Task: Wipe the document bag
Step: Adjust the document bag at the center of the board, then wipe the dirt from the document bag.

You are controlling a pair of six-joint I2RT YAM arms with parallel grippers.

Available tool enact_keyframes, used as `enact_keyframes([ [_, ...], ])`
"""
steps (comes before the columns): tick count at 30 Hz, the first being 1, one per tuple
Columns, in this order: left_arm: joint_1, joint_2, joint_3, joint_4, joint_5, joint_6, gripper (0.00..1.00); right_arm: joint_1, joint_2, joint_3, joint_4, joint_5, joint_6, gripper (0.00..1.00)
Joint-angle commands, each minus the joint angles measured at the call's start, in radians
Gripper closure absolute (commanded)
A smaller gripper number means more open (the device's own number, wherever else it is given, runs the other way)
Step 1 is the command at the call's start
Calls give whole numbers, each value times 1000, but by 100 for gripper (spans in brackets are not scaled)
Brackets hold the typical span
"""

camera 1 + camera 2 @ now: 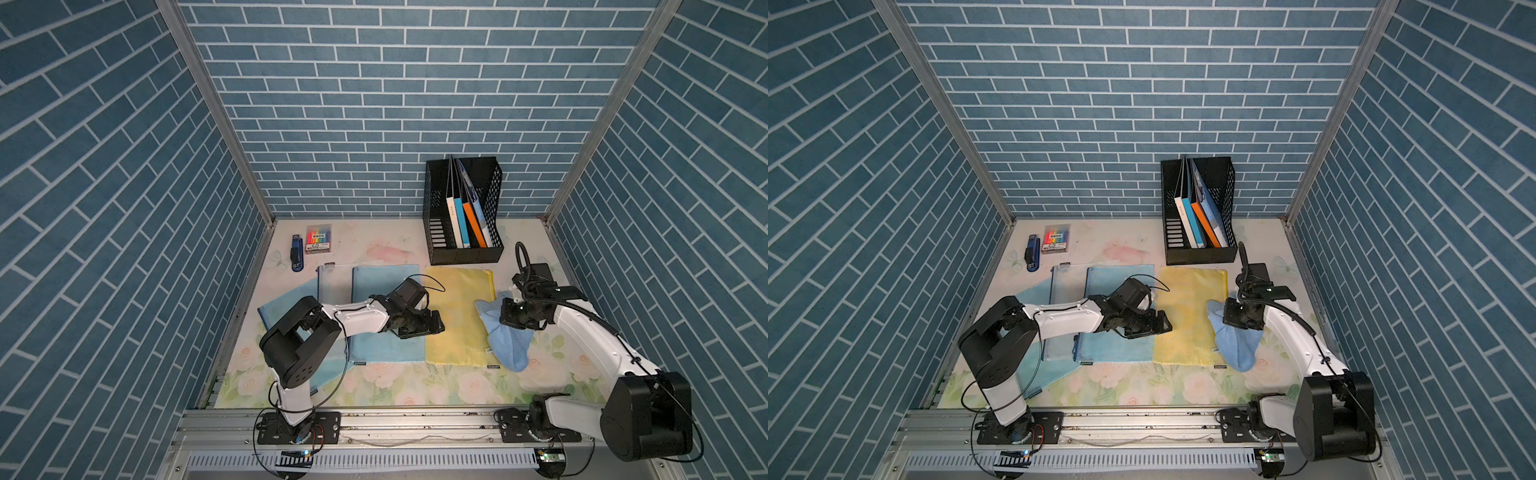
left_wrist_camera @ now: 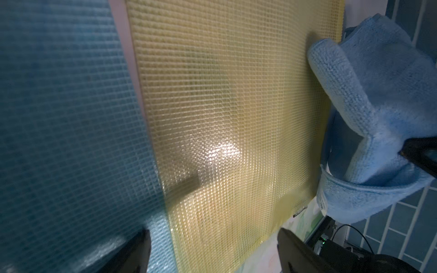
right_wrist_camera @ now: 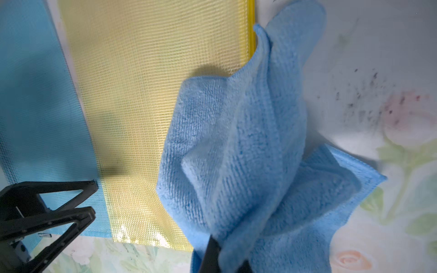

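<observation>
Step in hand: we judge the wiping to be at its start. The cloth [image 1: 507, 345] sits at one edge of the yellow document bag [image 1: 457, 324], and most of the bag's mesh face lies bare.
Right hand: the right hand [image 1: 506, 316] is clenched on a bunched fold of the cloth. The cloth hangs from the fingers [image 3: 210, 257] and drapes over the bag's edge nearest the right arm, with the rest on the tabletop [image 1: 395, 386].
Left hand: the left hand [image 1: 434, 323] is spread wide and holds nothing. It is low over the bag's opposite edge, beside the nearest of the blue bags [image 1: 378, 345]. We cannot tell whether it presses down.
Document bag: it lies flat on the tabletop, between the blue bags and the cloth, in front of the file rack [image 1: 463, 212].
Next move: we would drag the cloth flat across the mesh towards the left hand. The bag looks light and slick, so it likely needs pinning.
Around: a stapler [image 1: 296, 257] and a pack of markers [image 1: 319, 240] lie in the far corner, side by side.
In the way: the left hand sits on the wiping path. The trailing cloth could pick up the dark specks [image 3: 361, 101] on the tabletop.
</observation>
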Motion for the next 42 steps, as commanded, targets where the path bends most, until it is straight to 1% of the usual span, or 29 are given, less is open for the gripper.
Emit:
enact_keyframes([
  [1,-20,1,-28,24,54,-33,11,18,37,-28,36,3,42,100],
  [5,-32,7,-56,107,113,-68,11,32,83,-62,59,11,71,100],
  [7,-41,18,-48,118,135,-68,11,41,100,-80,79,9,86,100],
  [12,-44,9,-53,110,126,-65,11,52,132,-101,103,6,105,100],
  [16,-38,-7,-71,166,129,-84,13,57,142,-114,116,1,117,100],
  [20,-28,-9,-73,212,130,-101,18,64,153,-121,118,3,122,100],
  [23,-22,-8,-72,248,128,-108,28,66,156,-121,116,4,124,100],
  [29,-16,31,-67,271,141,-100,63,69,140,-101,97,11,119,100],
  [31,-13,47,-75,274,141,-99,74,72,125,-79,80,9,117,100],
  [33,-10,53,-82,281,141,-97,84,86,102,-42,46,18,119,100],
  [36,-7,64,-81,271,124,-80,94,132,63,20,-1,39,130,100],
  [38,-4,75,-71,246,112,-65,98,176,56,47,-5,26,155,100],
  [39,-2,84,-65,230,105,-54,100,204,63,58,0,17,172,100],
  [42,-2,103,-58,209,91,-30,100,316,122,79,33,0,224,100],
])
